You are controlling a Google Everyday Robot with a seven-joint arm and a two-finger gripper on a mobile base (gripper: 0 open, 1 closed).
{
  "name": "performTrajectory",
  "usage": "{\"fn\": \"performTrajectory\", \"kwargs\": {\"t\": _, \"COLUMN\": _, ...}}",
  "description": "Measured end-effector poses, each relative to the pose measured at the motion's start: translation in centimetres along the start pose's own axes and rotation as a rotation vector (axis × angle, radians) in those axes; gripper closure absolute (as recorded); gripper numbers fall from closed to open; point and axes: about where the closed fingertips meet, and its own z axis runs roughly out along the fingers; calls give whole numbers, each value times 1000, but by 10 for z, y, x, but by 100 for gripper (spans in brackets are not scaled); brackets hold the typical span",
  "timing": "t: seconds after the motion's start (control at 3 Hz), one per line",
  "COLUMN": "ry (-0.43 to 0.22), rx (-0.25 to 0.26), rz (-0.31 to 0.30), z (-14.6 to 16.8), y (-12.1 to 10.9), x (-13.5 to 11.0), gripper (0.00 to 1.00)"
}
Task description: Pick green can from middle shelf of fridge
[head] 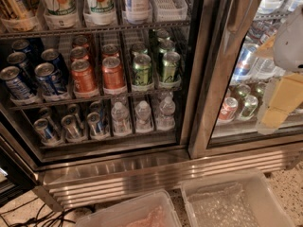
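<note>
Green can waiting on the middle shelf, tool off to the right.
The fridge (142, 176) shows its left compartment, and on the middle shelf (61, 101) the green can (142, 70) stands upright at the front, just beside a second green can (169, 66) on its right and the orange-red cans (98, 74) on its left; blue cans (35, 79) fill the far left. The tool (284, 100) hangs at the right edge before the glass door (246, 122), well apart from the can; it is fully open.
</note>
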Motion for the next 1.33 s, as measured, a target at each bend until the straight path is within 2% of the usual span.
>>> {"fn": "performTrajectory", "kwargs": {"t": 0.33, "ry": 0, "rx": 0, "rz": 0, "z": 0, "y": 0, "x": 0, "gripper": 0}}
{"fn": "performTrajectory", "kwargs": {"t": 0.67, "ry": -12, "rx": 8, "rz": 52, "z": -2, "y": 2, "x": 9, "gripper": 0}}
{"fn": "performTrajectory", "kwargs": {"t": 1.0, "ry": -44, "rx": -10, "rz": 138, "z": 2, "y": 7, "x": 28, "gripper": 0}}
{"fn": "performTrajectory", "kwargs": {"t": 1.33, "ry": -63, "rx": -21, "rz": 183, "z": 4, "y": 10, "x": 37, "gripper": 0}}
